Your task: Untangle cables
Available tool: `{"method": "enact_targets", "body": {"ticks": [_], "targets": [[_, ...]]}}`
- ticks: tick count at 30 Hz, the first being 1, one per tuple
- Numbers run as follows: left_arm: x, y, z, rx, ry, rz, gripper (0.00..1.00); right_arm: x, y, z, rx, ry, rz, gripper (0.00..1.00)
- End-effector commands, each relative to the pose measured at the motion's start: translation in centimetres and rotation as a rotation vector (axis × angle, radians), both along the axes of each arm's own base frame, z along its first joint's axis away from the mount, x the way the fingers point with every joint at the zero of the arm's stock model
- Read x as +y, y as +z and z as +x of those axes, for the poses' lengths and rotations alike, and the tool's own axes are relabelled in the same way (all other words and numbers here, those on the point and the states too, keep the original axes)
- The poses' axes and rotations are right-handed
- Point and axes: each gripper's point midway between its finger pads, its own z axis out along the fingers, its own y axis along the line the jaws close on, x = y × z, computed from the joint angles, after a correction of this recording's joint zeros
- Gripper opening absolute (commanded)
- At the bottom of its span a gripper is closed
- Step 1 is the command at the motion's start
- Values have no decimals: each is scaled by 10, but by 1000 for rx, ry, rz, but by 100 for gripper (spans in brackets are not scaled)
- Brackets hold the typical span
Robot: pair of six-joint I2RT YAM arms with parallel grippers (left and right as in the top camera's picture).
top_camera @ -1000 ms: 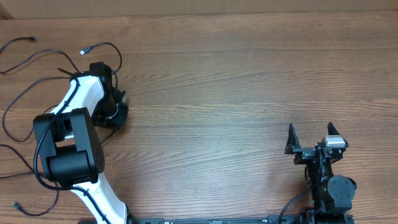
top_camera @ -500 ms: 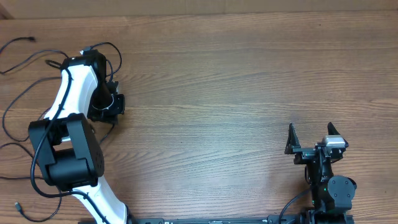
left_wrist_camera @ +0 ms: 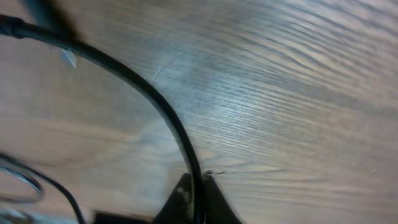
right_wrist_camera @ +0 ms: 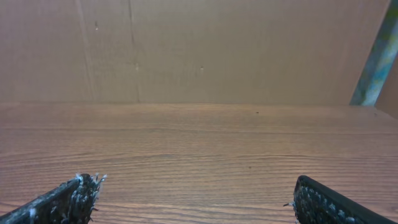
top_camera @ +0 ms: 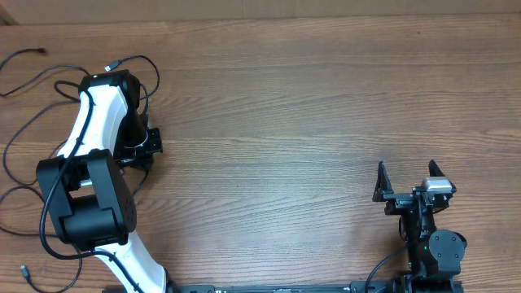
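Note:
Several thin black cables (top_camera: 23,122) lie in loose loops at the table's far left. One ends in a silvery plug (top_camera: 112,65), another in a small dark plug (top_camera: 41,51). My left gripper (top_camera: 145,140) hangs low among them. In the left wrist view it (left_wrist_camera: 196,182) is shut on one black cable (left_wrist_camera: 155,99), which curves up and left from between the fingertips. Near the front right edge, my right gripper (top_camera: 407,173) stands open and holds nothing. The right wrist view shows its gripper (right_wrist_camera: 196,186) with both fingers wide apart over bare wood.
The wooden table (top_camera: 309,114) stretches between the two arms. A cardboard wall (right_wrist_camera: 199,50) stands behind it. Thicker black leads run along the left arm (top_camera: 89,138) and at the bases. One more small plug (top_camera: 22,268) lies at the front left.
My left arm has raised the gripper a little with the cable in it. The right arm has not moved.

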Motion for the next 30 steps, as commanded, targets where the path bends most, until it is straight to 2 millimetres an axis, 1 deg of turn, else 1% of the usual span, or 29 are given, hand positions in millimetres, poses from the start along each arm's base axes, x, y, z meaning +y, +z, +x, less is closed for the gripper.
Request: {"method": "enact_targets", "body": {"ticks": [1,2,4,12,13,14,15,16,17,19,22,24,26,28,30], "targets": [[6,11,-4,-7,330,113,21,0,-2,0,-5,0,3,100],[6,11,-4,-7,357,121,22,0,-2,0,-5,0,3,100],[6,11,-4,-8,408,137,27,0,-2,0,-5,0,3,100],[16,11,-5,-9,568,174,26,0,-2,0,-5,0,3,100],[18,11,-4,-14,574,173,28,0,-2,0,-5,0,3,100],[19,10,-2,-24,575,172,32,0,-2,0,-5,0,3,100],[19,9,0,-33,572,171,40,0,-2,0,-5,0,3,100],[19,9,2,-43,567,168,57,0,-2,0,-5,0,3,100],[20,8,6,-59,559,166,67,0,-2,0,-5,0,3,100],[22,6,15,-98,553,163,75,0,-2,0,-5,0,3,100],[26,2,35,-182,559,157,75,0,-2,0,-5,0,3,100],[28,0,45,-221,562,154,68,0,-2,0,-5,0,3,100],[30,-1,53,-253,580,154,68,0,-2,0,-5,0,3,100],[32,-2,63,-295,584,151,71,0,-2,0,-5,1,3,100],[33,-2,72,-333,586,147,70,0,-2,0,-5,0,3,100]]}}
